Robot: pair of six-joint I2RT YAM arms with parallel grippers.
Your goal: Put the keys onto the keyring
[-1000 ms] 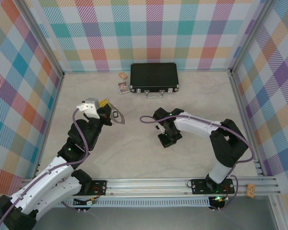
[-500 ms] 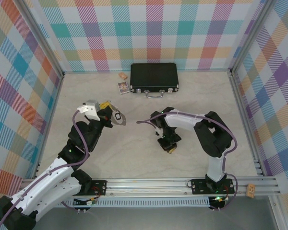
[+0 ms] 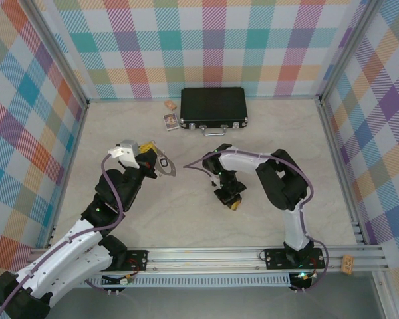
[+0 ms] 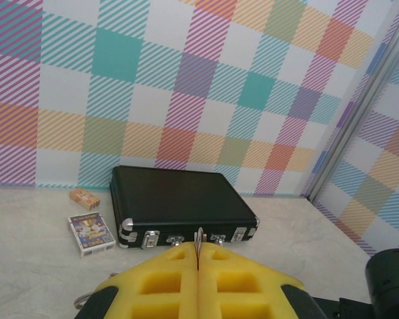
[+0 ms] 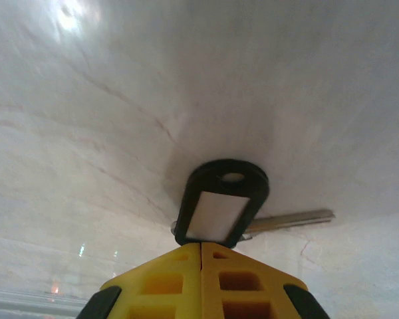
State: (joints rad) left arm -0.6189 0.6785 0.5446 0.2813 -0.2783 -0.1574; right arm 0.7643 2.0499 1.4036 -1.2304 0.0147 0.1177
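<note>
My left gripper (image 3: pixel 151 155) is shut on the rim of the keyring (image 3: pixel 165 165), a thin grey hoop held above the table's left half. A small dark tag (image 3: pixel 163 160) shows inside the hoop. In the left wrist view the hoop's edge (image 4: pixel 199 238) sticks up between the closed yellow fingers (image 4: pixel 166 282). My right gripper (image 3: pixel 233 202) points down at the table centre. In the right wrist view that gripper (image 5: pixel 201 244) is shut and empty, its tips just at a key's black oval tag (image 5: pixel 221 203) with a white label. The key's metal shaft (image 5: pixel 290 219) sticks out to the right, on the tabletop.
A black case (image 3: pixel 213 106) with a handle lies at the back centre, also ahead in the left wrist view (image 4: pixel 179 198). Two small cards (image 3: pixel 171 121) (image 3: pixel 169 105) lie left of it. Plaid walls close three sides and a metal rail (image 3: pixel 206 256) runs along the near edge.
The right arm has folded inward, its elbow swinging left, and its gripper has shifted slightly toward the near edge. The left gripper and hoop have barely moved.
</note>
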